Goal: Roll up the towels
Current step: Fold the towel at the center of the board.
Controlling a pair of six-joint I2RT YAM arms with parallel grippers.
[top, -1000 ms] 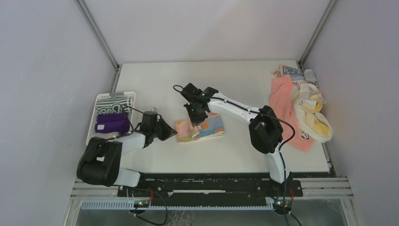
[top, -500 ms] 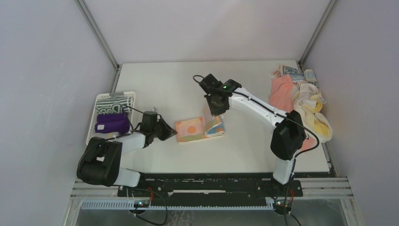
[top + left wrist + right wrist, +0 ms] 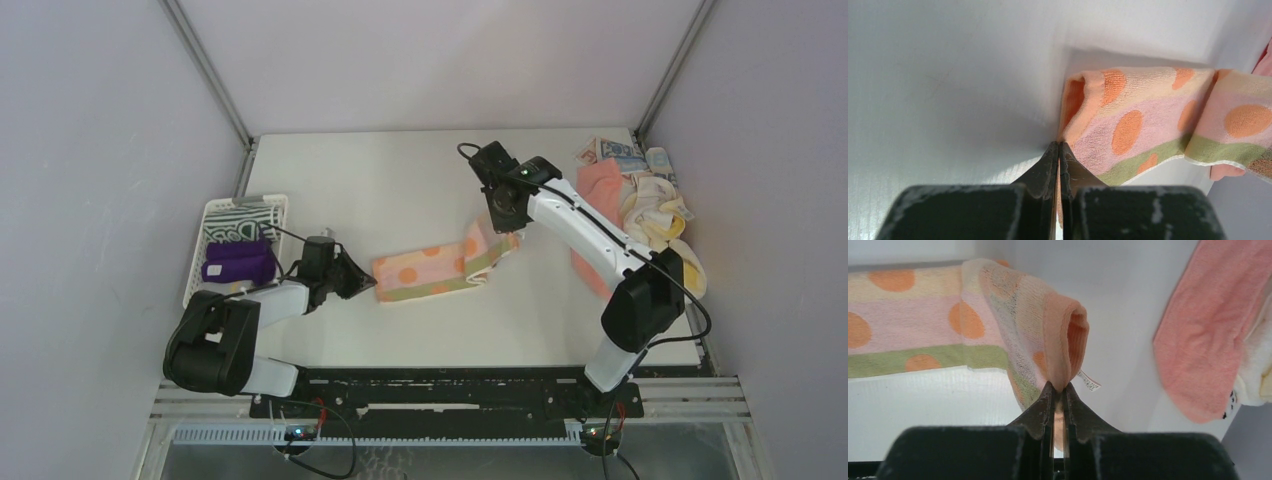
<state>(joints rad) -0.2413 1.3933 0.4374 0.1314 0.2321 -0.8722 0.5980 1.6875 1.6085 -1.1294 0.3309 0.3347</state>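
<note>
Left gripper (image 3: 1058, 146): pinched tight on spotted towel (image 3: 432, 268), left end.
Right gripper (image 3: 1058, 388): clamped on its right end (raised).

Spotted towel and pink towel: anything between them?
Only bare table between the spotted towel and pink towel, shown in the right wrist view.

White links (image 3: 578, 223), black joints (image 3: 640, 305), thin black cables (image 3: 463, 148).
</note>
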